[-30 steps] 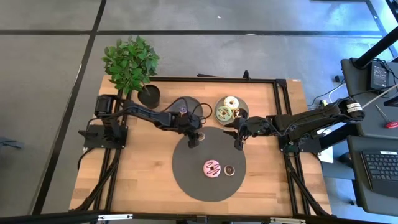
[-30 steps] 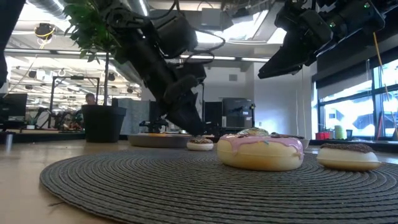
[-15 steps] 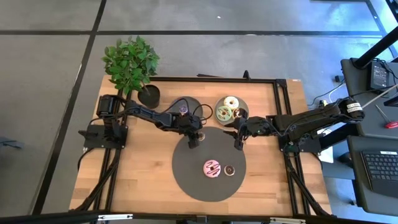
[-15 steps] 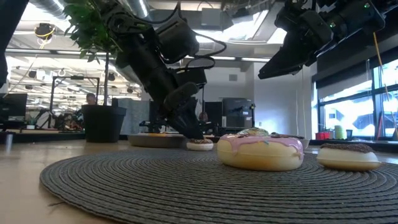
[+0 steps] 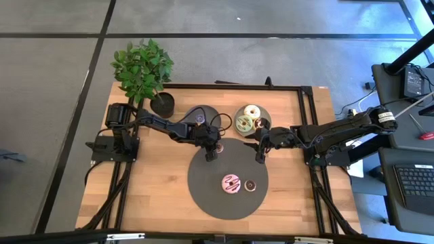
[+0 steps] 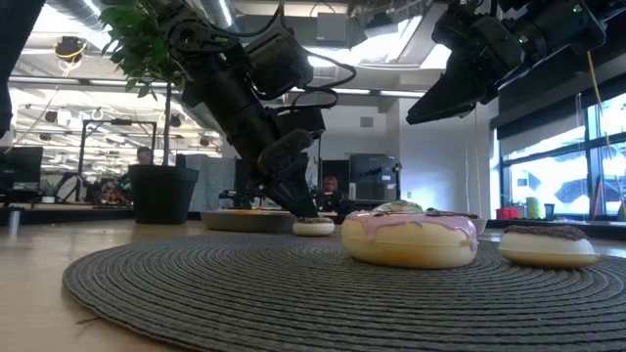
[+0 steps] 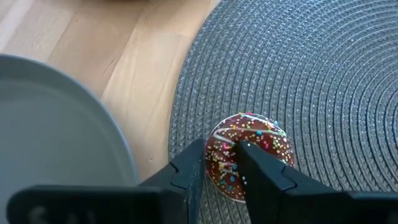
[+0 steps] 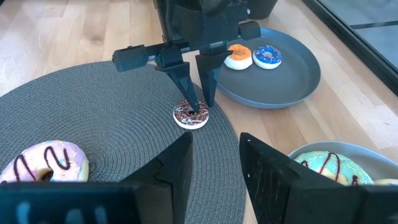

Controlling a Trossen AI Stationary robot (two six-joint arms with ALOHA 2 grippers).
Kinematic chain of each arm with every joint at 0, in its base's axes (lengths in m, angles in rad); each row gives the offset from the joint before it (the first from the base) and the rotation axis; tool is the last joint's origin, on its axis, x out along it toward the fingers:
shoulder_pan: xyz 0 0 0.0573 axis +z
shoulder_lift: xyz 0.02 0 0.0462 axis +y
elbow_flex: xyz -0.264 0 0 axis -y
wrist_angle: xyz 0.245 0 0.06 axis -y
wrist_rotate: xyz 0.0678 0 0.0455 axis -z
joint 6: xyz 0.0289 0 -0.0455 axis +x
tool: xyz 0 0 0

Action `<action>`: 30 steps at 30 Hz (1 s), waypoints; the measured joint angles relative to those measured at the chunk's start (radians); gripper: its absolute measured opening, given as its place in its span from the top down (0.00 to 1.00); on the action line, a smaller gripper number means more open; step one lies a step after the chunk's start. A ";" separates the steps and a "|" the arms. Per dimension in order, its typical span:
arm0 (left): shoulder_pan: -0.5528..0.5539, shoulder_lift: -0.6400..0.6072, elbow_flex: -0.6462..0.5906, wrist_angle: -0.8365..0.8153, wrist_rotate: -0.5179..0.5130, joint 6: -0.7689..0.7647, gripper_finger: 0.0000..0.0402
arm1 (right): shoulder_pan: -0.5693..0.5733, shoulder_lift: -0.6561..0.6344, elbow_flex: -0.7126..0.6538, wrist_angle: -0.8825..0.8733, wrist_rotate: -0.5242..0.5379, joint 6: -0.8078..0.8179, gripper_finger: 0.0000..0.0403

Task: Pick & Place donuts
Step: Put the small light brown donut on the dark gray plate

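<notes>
Left wrist view: the left tool (image 7: 225, 160) has its fingers straddling the chocolate sprinkled donut (image 7: 249, 152), one finger through the hole, one outside the ring, closed onto it at the mat (image 7: 323, 87) edge. Directly beneath that tool, then; the grey plate (image 7: 56, 137) lies just beside. Right wrist view adds what that misses: the right tool (image 8: 214, 163) hovers apart, unloaded, farther off.

No readable text, label or number anywhere
</notes>
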 joint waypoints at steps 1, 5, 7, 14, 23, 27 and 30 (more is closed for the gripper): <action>0.000 0.000 0.000 0.000 0.000 0.000 0.78 | 0.000 0.000 0.000 0.000 0.000 0.000 0.67; 0.000 0.000 0.000 0.000 0.029 0.000 0.81 | 0.000 0.000 0.000 0.000 0.000 0.000 0.67; 0.000 0.000 0.000 0.000 0.039 0.000 0.84 | 0.000 0.000 0.000 0.000 0.000 0.000 0.67; 0.000 0.000 0.000 0.000 0.042 0.033 0.96 | 0.000 0.000 0.000 0.000 0.000 0.000 0.67; 0.044 -0.087 0.000 -0.013 0.090 0.015 0.98 | 0.000 0.000 0.000 -0.003 0.000 0.000 0.67; 0.109 -0.155 0.000 -0.035 0.048 0.048 0.99 | 0.000 0.000 0.000 -0.003 0.000 0.000 0.67; 0.168 -0.177 0.000 -0.059 0.037 0.044 0.99 | 0.000 0.000 0.000 -0.006 0.000 0.003 0.67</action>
